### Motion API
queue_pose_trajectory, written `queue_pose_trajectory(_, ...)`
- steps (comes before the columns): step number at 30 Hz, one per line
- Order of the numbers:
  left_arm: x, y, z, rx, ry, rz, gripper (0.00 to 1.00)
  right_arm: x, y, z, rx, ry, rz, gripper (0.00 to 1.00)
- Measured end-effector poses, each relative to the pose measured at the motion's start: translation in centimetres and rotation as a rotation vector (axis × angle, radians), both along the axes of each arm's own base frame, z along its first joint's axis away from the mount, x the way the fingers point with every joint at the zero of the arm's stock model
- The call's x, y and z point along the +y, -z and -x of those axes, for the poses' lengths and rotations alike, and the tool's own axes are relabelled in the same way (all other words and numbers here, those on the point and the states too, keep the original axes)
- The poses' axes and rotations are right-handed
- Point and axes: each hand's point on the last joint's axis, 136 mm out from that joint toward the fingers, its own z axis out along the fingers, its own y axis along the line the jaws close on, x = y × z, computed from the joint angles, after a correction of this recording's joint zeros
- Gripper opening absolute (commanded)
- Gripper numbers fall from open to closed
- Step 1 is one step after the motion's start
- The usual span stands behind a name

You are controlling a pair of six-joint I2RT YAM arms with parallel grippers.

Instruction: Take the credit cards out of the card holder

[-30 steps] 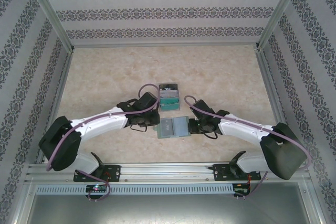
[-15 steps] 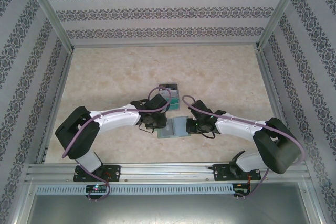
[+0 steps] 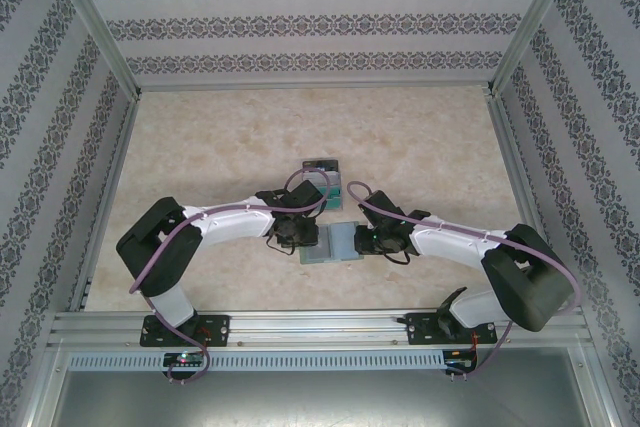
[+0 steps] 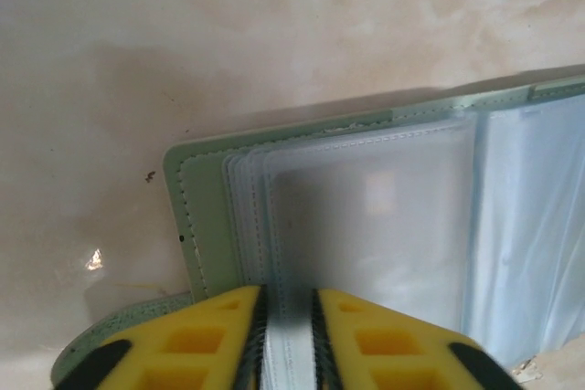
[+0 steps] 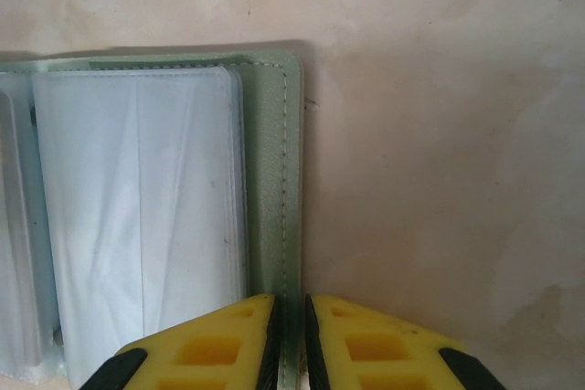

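Note:
The grey-green card holder (image 3: 338, 245) lies open on the table between my two grippers. In the left wrist view its pale sleeves (image 4: 366, 216) fan out over the green cover, and my left gripper (image 4: 290, 340) is slightly open at the near edge of the sleeves. My right gripper (image 5: 291, 340) is slightly open over the stitched green cover edge of the card holder (image 5: 279, 180), beside a glossy sleeve. From above, the left gripper (image 3: 308, 237) and right gripper (image 3: 362, 240) flank the wallet. The credit cards (image 3: 323, 179) sit stacked just behind it, teal and dark.
The beige marbled table (image 3: 200, 147) is boxed in by patterned walls and aluminium posts. A metal rail (image 3: 320, 322) with both arm bases runs along the near edge. Open tabletop lies behind and to both sides of the card stack.
My left gripper has swung right from beside the card stack onto the holder's left panel, its elbow folding inward. The right gripper edged left early on, then held still.

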Motion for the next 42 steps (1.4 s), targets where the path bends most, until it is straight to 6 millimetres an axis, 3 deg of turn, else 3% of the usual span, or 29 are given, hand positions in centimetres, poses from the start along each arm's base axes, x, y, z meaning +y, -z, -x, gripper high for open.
queue_pose_trajectory(23,-1.3,-0.2,0.4,-0.003,0.05,0.087,0.36,0.1,0.1,0.0,0.007,0.01,0.01,0.18)
queue_pose_trajectory(36,-2.1,-1.3,0.4,-0.019,0.068,0.142,0.35,0.2,0.1,0.0,0.004,0.009,0.015,0.18)
queue_pose_trajectory(42,-2.6,-1.5,0.4,-0.023,0.089,0.161,0.59,0.2,0.1,0.0,0.005,0.009,0.016,0.19)
